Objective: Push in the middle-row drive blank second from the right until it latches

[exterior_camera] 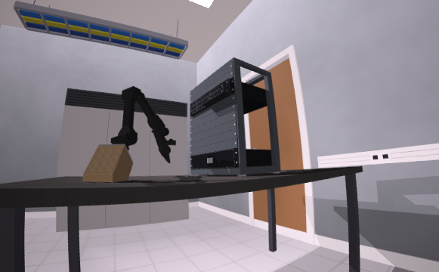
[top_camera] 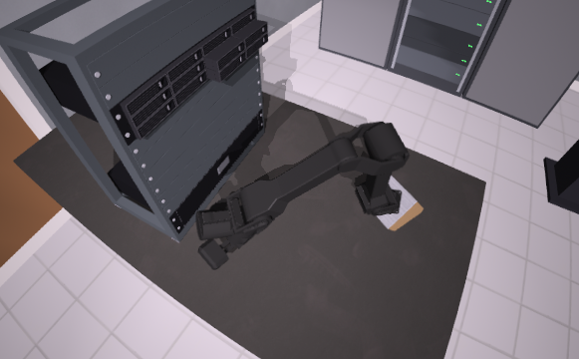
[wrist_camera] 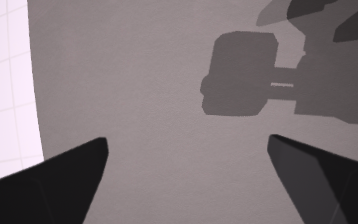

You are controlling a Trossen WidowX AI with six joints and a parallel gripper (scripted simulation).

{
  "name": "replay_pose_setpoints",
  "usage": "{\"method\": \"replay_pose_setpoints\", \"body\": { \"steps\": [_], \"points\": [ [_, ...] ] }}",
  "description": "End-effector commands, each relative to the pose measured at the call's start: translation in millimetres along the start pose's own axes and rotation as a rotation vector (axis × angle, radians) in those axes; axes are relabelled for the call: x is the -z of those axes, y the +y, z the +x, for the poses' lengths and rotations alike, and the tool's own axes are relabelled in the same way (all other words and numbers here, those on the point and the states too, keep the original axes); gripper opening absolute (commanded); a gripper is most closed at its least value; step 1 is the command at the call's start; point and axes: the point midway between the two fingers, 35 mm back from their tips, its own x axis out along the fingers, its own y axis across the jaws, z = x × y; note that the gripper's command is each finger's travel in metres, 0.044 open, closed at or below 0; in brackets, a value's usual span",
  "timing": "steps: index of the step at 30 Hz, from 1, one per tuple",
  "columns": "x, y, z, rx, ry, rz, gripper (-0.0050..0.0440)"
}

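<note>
We judge the main risk to be the unfastened dark grey metal rack (top_camera: 45, 95) sliding or tipping if we push high and hard, or nudging a neighbouring blank. Our black gripper (top_camera: 212, 234) hangs low near the rack's foot, pointing down at the dark surface (top_camera: 319, 279), jaws spread wide and empty. The target black drive blank (top_camera: 185, 78) sits in the upper panel, untouched.
</note>
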Motion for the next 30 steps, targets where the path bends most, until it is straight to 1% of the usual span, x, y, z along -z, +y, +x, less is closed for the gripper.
{"method": "replay_pose_setpoints", "body": {
  "steps": [1,5,10,12,13,18,24,27,29,30],
  "points": [
    [-27,-5,-9,-0.071,-0.102,-0.093,0.044],
    [-51,-15,-14,-0.088,-0.21,-0.198,0.044],
    [-78,-29,-23,-0.086,-0.347,-0.33,0.044],
    [-78,-29,-23,-0.086,-0.347,-0.33,0.044],
    [-83,-32,-26,-0.083,-0.373,-0.356,0.044],
    [-105,-46,-38,-0.054,-0.5,-0.48,0.044],
    [-124,-61,-54,-0.001,-0.63,-0.609,0.044],
    [-131,-67,-61,0.028,-0.683,-0.663,0.044],
    [-131,-67,-61,0.028,-0.683,-0.663,0.044],
    [-133,-69,-63,0.038,-0.699,-0.68,0.044]
  ]
}}
